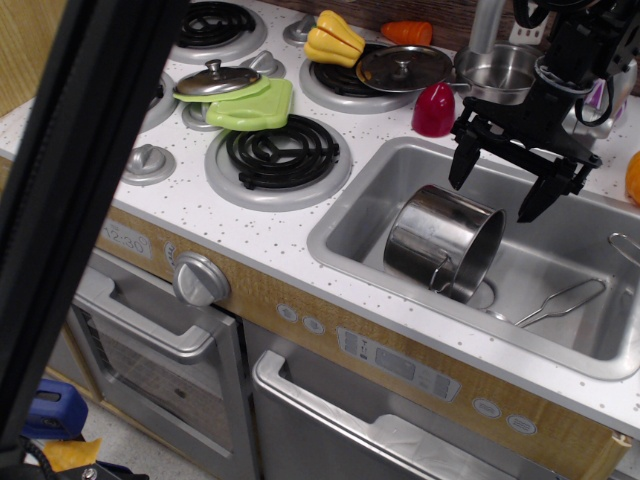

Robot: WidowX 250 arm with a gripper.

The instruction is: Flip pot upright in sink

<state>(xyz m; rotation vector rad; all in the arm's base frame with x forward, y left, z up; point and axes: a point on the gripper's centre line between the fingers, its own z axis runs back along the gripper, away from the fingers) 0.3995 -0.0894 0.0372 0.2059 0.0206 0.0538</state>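
A wide black bar (90, 200) is cutting diagonally across the whole left side, blocking out part of the stove and counter behind it. The sink (350, 215) is running off the right edge, so its far corner is lost, and its drain is sitting mostly hidden behind the pot. The arm itself is leaving the top of the view — only its dark lower section and tangled cables are showing.

The gripper (500, 185) is hanging over the back of the sink, pointing down, with its two black fingers (461, 165) spread wide apart and gripping nothing. It is hovering just above the pot, not touching it.

The pot (440, 240) is lying tilted on its side on the sink floor, in the left part of the basin. Its long axis is running roughly from left to right, with the closed base facing left and the mouth facing right. A thin wire handle is showing near its lower rim.

A wire utensil (562, 302) is lying on the sink floor to the right of the pot. Behind the sink a red cup (433, 110) is standing on the counter — beside it a smaller steel pot (497, 72), partly hidden by the arm.
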